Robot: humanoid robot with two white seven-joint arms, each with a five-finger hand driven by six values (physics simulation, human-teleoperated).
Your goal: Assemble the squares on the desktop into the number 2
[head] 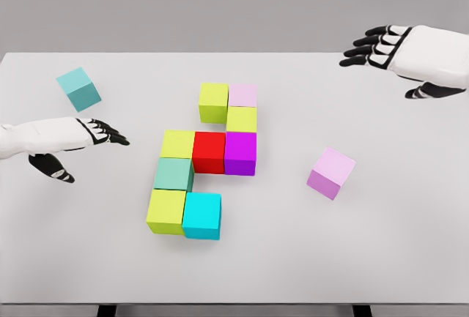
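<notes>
Nine cubes sit packed together in the middle of the white table (381,258), from a yellow-green cube (213,102) at the top down to a cyan cube (202,215) at the bottom. Apart from them, a teal cube (78,88) lies tilted at the far left, just beyond the left hand (94,133), and a pale pink cube (331,173) lies alone on the right. Both hands hold nothing: the left has its fingers stretched out toward the group, and the right hand (396,50), over the far right corner, has its fingers spread.

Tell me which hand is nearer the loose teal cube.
Left. The left hand is open just below and right of the teal cube, not touching it. The right hand, also open, is far across the table at the upper right.
</notes>
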